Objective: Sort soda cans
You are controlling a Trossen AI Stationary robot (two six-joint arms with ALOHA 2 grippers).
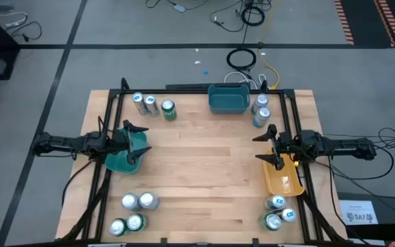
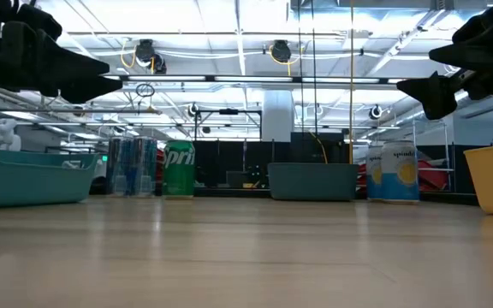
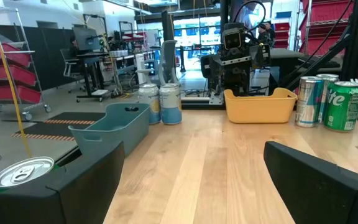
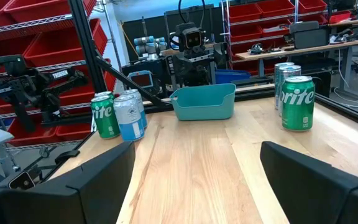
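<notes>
Cans (image 1: 167, 110) upright — axes vertical, tops skyward

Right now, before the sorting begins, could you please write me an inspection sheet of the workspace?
Surface: wooden table, middle bare.
Job's things: soda cans in four corner groups: three far left, two far right, four near left, about three near right. All upright, none in a tray.
Trays: teal tray at left edge, blue-grey tray at far edge, yellow tray at right edge.
Clutter: nothing seen on the table.
Grippers: left gripper open above the teal tray; right gripper open above the yellow tray; both hold nothing.
Cables: coiled cables on the floor beyond the table.
Surroundings: red shelving, workbenches; people in the background.
</notes>
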